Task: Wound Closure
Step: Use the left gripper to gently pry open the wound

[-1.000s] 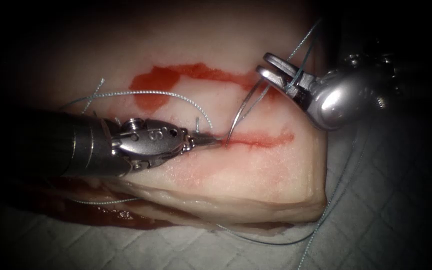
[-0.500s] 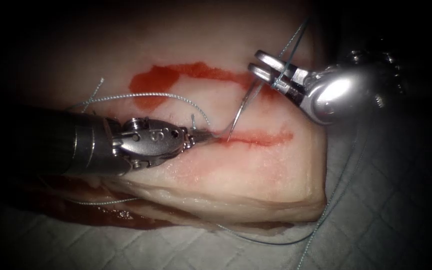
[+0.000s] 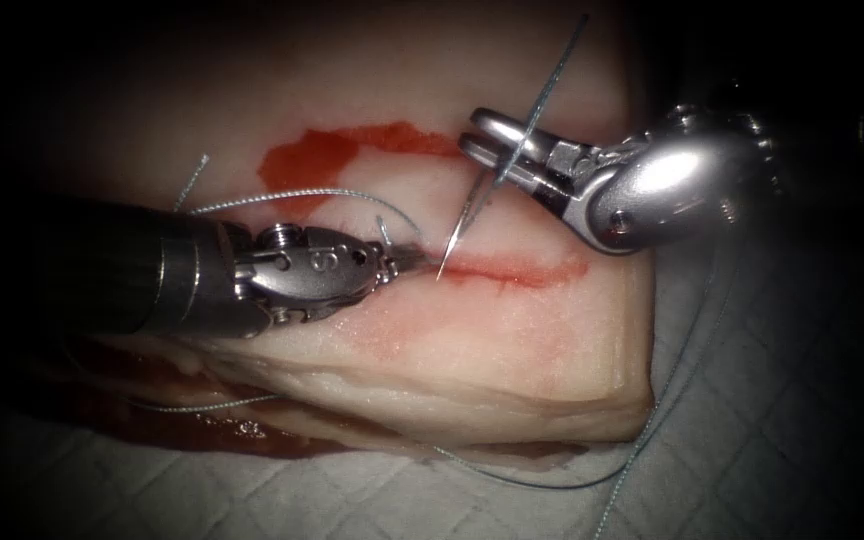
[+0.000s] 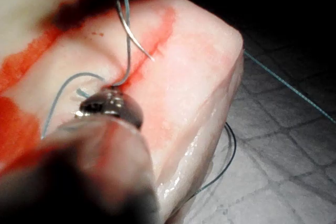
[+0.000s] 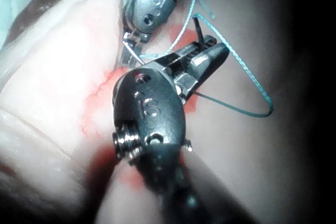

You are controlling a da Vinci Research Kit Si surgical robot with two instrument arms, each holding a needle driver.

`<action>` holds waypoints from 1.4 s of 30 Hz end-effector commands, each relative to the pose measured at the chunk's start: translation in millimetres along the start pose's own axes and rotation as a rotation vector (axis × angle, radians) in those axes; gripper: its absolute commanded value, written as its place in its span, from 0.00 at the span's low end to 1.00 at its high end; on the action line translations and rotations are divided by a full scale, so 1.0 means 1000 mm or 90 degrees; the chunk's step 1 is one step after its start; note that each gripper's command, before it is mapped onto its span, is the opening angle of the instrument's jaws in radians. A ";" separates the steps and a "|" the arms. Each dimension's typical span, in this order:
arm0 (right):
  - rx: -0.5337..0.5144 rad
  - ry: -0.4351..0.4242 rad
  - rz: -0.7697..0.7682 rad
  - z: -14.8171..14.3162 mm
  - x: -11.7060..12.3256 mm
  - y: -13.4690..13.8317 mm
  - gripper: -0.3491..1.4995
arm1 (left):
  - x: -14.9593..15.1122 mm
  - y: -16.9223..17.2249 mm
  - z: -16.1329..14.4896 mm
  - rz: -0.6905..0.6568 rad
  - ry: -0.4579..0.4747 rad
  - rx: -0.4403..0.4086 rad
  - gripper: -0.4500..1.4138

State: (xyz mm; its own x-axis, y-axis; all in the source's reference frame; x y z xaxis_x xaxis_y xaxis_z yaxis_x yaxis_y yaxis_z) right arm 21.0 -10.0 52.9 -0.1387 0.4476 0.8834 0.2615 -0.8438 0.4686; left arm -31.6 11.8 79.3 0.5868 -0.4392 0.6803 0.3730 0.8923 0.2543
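1. Two needle drivers work over the tissue (image 3: 512,340). The right tool (image 3: 497,152) is clamped on the curved needle (image 3: 460,225) near its thread end.
2. The needle's tip hangs free just above the cut (image 3: 512,272), not in the tissue, near the cut's left end.
3. The left tool (image 3: 410,262) rests at the cut's left end with its tips together; whether they pinch tissue cannot be told.
4. Thread (image 3: 552,70) runs up from the right tool's jaws; red fluid (image 3: 317,160) stains the tissue above the cut.
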 end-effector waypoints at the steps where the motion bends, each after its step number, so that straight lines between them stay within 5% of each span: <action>1: -0.009 -0.004 -0.001 0.0010 0.0005 -0.0002 0.00 | -0.0001 0.0001 0.0008 0.060 0.024 0.041 0.00; 3: -0.021 -0.007 -0.004 0.0010 0.0005 -0.0003 0.00 | -0.0002 0.0005 0.0006 0.160 0.082 0.102 0.00; 5: -0.025 -0.009 -0.006 0.0010 0.0005 -0.0005 0.00 | -0.0006 0.0008 0.0003 0.167 0.125 0.135 0.00; 8: -0.041 -0.019 -0.003 0.0010 0.0007 -0.0008 0.00 | -0.0020 0.0015 0.0000 0.080 0.167 0.273 0.00; 18: -0.099 -0.053 0.005 0.0013 0.0012 -0.0014 0.00 | -0.0040 0.0031 0.0021 -0.163 0.324 0.463 0.00; 25: -0.097 -0.048 0.001 0.0020 0.0021 -0.0016 0.00 | -0.0040 0.0051 0.0045 -0.284 0.393 0.534 0.00; 31: -0.118 -0.057 -0.008 0.0032 0.0030 -0.0014 0.00 | -0.0029 0.0057 0.0048 -0.284 0.439 0.577 0.00; 35: -0.129 -0.061 -0.007 0.0035 0.0036 -0.0015 0.00 | -0.0030 0.0067 0.0043 -0.262 0.428 0.642 0.00; 42: -0.143 -0.049 0.003 0.0035 0.0046 -0.0004 0.00 | -0.0023 0.0059 0.0030 -0.270 0.423 0.674 0.00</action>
State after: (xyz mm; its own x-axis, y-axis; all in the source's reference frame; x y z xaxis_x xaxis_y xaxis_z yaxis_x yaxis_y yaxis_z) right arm 22.8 -7.2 56.5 -0.0641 0.4572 0.8871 0.0351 -0.8873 0.4599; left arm -32.2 17.9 80.7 0.9171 -0.3978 0.0272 0.0513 0.1853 0.9813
